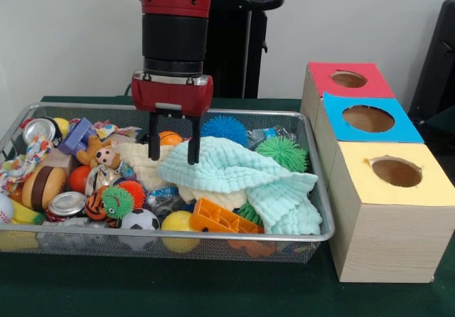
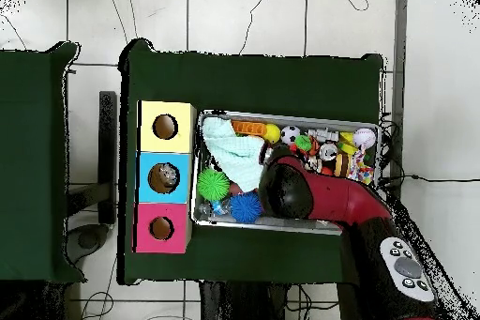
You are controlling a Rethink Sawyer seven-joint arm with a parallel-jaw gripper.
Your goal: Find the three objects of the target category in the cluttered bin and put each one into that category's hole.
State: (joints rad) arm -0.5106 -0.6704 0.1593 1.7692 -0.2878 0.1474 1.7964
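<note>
The wire mesh bin (image 1: 178, 237) is full of toys and cloths; it also shows in the overhead view (image 2: 281, 116). My gripper (image 1: 173, 148) hangs open and empty over the middle of the bin, its fingertips (image 1: 154, 153) just at the top edge of a mint green cloth (image 1: 242, 178). A crinkly clear plastic lump (image 1: 264, 136) lies at the back between two spiky balls. Another bluish one (image 1: 162, 197) peeks out below the cloths. The blue-topped hole (image 1: 368, 119) is in the middle box on the right. In the overhead view the hole (image 2: 166, 177) holds something pale. The arm (image 2: 309, 190) hides the gripper there.
The red-topped hole (image 1: 348, 79) and the yellow-topped hole (image 1: 396, 172) flank the blue one. The bin also holds a blue spiky ball (image 1: 224, 129), a green spiky ball (image 1: 283, 152), an orange plastic toy (image 1: 217, 217), silver cans (image 1: 66, 203) and a small football (image 1: 140, 219).
</note>
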